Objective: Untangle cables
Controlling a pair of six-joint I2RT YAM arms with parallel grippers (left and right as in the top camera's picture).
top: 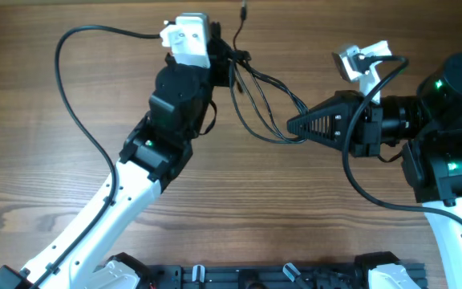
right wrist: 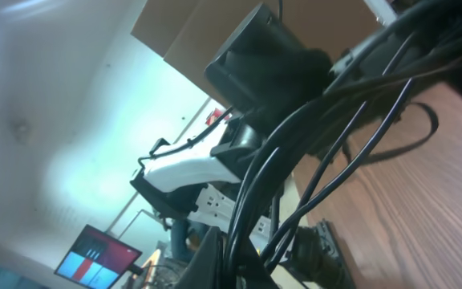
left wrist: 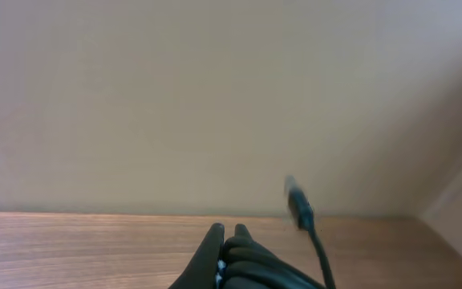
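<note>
The cables [top: 257,84] are strung over the bench [top: 54,160] on a diagonal between the two grippers. They are clamped at the far end by the left gripper [top: 229,58], and their loops are pinched nearer the robot by the right gripper [top: 293,126].

The left arm [top: 171,104] and right arm [top: 455,100] are white below, black above (small green lights on both), with white wrist cameras [top: 189,38]; the right tool [top: 289,126] is black and ribbed.
</note>
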